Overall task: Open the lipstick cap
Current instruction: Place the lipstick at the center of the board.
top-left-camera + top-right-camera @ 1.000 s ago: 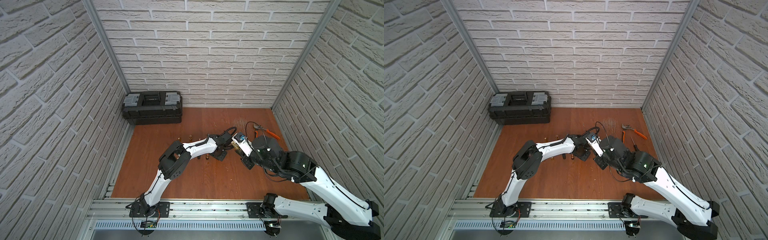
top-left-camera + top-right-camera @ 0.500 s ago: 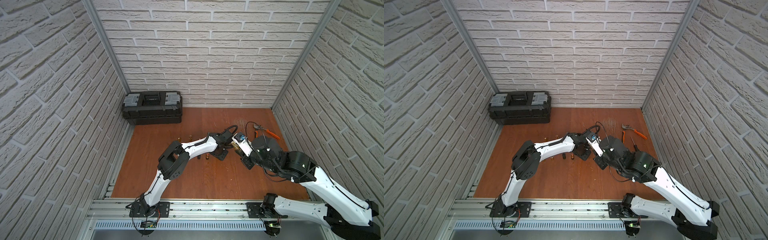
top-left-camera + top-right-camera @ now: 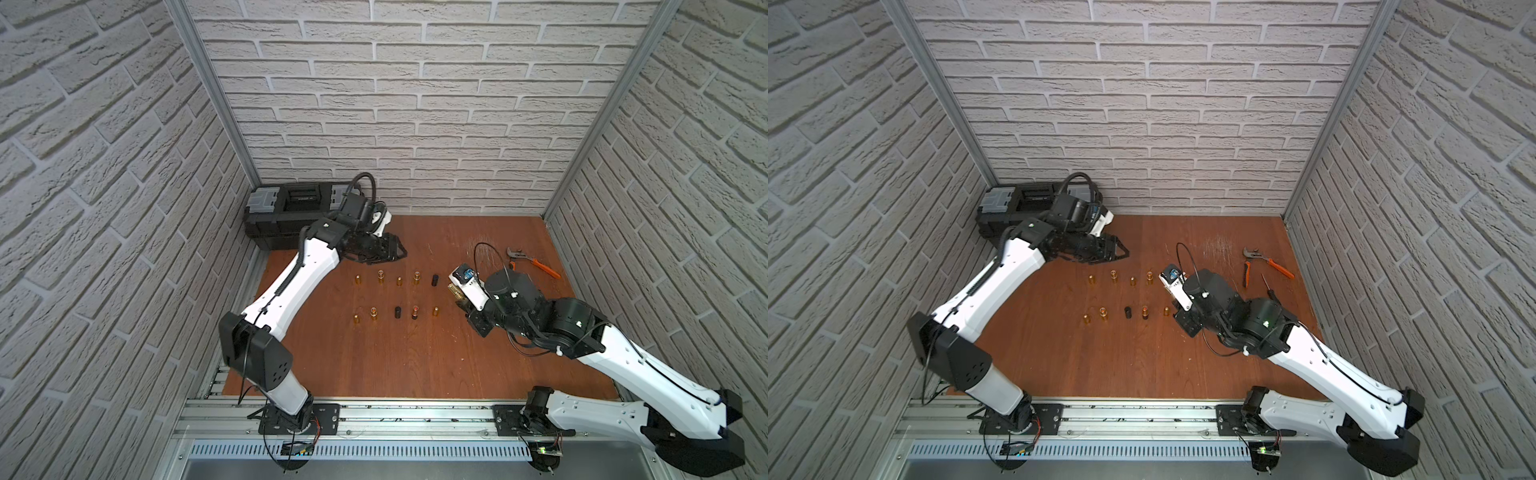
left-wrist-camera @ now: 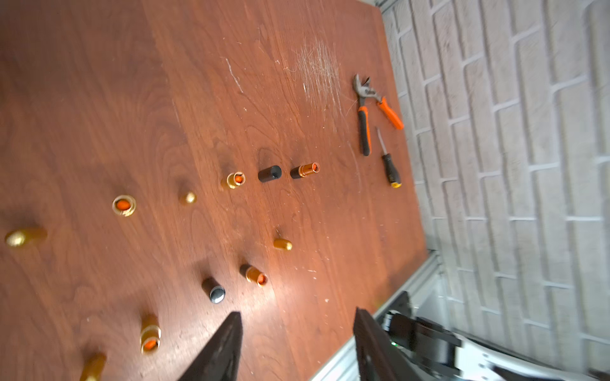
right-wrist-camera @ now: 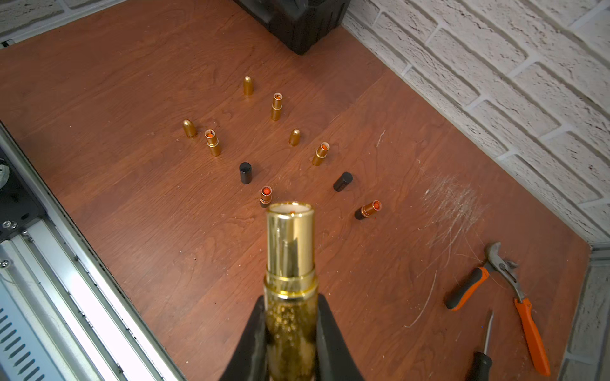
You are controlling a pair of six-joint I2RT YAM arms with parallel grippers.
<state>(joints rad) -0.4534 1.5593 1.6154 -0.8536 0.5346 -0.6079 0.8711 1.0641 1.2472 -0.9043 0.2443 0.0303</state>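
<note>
Because the right gripper (image 5: 290,300) clamps the gold lipstick (image 5: 289,244) by its base above the table (image 5: 132,82), its top end is free and shows open, seemingly uncapped, while the left gripper (image 4: 297,315) hangs spread and empty near the toolbox (image 3: 270,224), well clear

White brick-pattern walls (image 3: 415,104) enclose three sides of a reddish-brown wooden surface (image 3: 395,365), with aluminium posts (image 3: 214,95) at the back corners. A black toolbox (image 3: 282,208) sits in one rear corner; pale scratches (image 3: 1219,245) mark the wood near the other.

Toolbox (image 3: 286,208) back left, pliers (image 3: 540,266) right of lipsticks (image 3: 416,277)
</note>
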